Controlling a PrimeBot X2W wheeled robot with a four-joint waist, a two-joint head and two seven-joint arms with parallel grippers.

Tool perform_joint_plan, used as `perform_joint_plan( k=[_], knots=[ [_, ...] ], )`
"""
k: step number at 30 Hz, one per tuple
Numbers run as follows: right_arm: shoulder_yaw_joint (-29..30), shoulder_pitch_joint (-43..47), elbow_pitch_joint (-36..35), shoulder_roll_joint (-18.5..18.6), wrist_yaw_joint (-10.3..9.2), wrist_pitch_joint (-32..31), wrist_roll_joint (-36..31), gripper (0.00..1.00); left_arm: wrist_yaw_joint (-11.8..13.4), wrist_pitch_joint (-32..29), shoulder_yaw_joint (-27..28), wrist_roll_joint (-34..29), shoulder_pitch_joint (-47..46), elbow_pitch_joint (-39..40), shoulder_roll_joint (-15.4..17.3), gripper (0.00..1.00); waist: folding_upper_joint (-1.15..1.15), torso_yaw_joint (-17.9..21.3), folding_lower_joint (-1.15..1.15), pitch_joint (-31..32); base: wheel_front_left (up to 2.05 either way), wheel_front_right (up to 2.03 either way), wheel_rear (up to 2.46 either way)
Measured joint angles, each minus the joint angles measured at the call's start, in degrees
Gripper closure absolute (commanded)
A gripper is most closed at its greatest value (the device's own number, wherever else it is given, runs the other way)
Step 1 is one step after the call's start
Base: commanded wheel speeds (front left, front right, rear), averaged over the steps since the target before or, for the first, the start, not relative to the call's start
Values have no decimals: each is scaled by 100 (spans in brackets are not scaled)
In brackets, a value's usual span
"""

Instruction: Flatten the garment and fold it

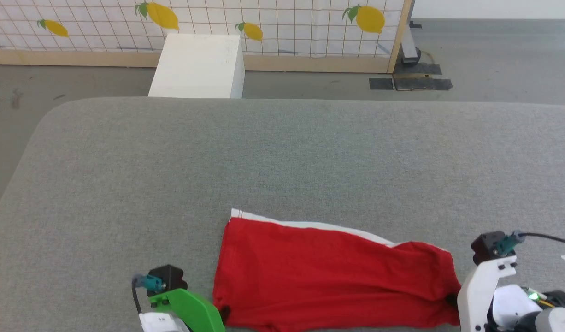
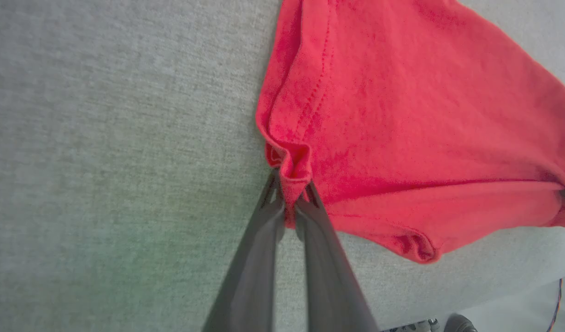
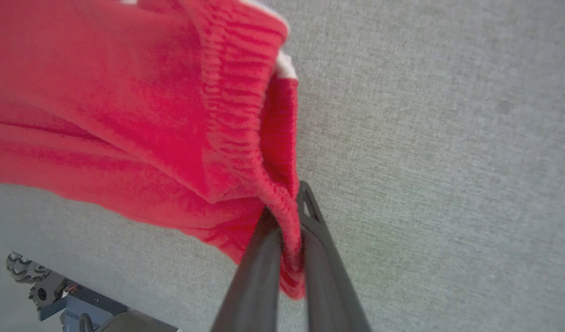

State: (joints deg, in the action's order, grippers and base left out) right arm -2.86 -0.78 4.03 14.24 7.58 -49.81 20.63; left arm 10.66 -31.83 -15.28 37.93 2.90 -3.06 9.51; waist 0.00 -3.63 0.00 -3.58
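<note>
Garment (image 1: 328, 276) is clamped at opposite ends by left pincer (image 2: 291, 196) and right pincer (image 3: 287, 210); even outward tension is advised for flattening.

Garment (image 1: 328, 272) was laid on table (image 1: 172, 161), left gripper (image 2: 289, 193) was set at garment's left corner, right gripper (image 3: 287, 203) at its right corner, box (image 1: 197, 64) was seen well behind garment.

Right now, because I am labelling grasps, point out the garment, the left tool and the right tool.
garment (image 1: 328, 272), head view, middle of the red cloth.
left tool (image 2: 291, 185), left wrist view, midway between fingertips pinching the hem.
right tool (image 3: 285, 200), right wrist view, midway between fingertips.
</note>
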Motion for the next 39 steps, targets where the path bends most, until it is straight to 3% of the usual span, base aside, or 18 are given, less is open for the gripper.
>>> perform_joint_plan(
  k=[1,2,3,4,5,13,18,22,28,37,38,39],
  knots=[
    [-22,31,54,12,0,43,12,100,0,-18,-13,3,22,-44,-14,93,0,-3,0,16,0,0,0],
    [-45,51,101,24,0,115,13,100,0,-14,-13,16,32,-86,-22,52,0,-2,0,32,0,0,0],
    [-54,58,144,25,0,208,30,85,1,-2,-15,9,32,-120,-21,0,0,1,0,49,0,0,0],
    [-54,58,177,24,0,266,52,9,4,27,-5,8,32,-129,-22,0,0,7,0,58,0,0,0],
    [-66,58,201,31,0,341,56,0,20,56,23,8,31,-126,-19,0,0,16,0,66,0,0,0],
    [24,79,-204,76,0,576,254,0,183,515,563,-3,-88,366,155,0,0,78,0,129,0,0,0],
    [99,76,-547,-60,0,628,322,0,-36,1850,936,-265,-382,700,291,0,0,173,0,126,0,0,0],
    [102,60,-385,-90,0,550,314,0,-372,2984,944,-653,-523,609,326,0,0,184,0,46,0,0,0],
    [-34,-173,113,-42,-1,606,310,0,-582,4221,860,-1105,-583,248,299,0,0,139,0,-118,0,0,0],
    [-525,-528,787,87,1,843,-32,1,-626,4565,795,-1255,-661,-37,133,0,0,-23,0,-310,0,0,0],
    [-548,-564,837,100,3,843,-68,52,-641,4579,797,-1270,-662,-62,126,0,0,-39,0,-325,0,0,0],
    [-560,-598,872,101,3,849,-107,79,-645,4580,794,-1273,-670,-96,120,0,0,-53,0,-338,0,0,0]
  ],
)
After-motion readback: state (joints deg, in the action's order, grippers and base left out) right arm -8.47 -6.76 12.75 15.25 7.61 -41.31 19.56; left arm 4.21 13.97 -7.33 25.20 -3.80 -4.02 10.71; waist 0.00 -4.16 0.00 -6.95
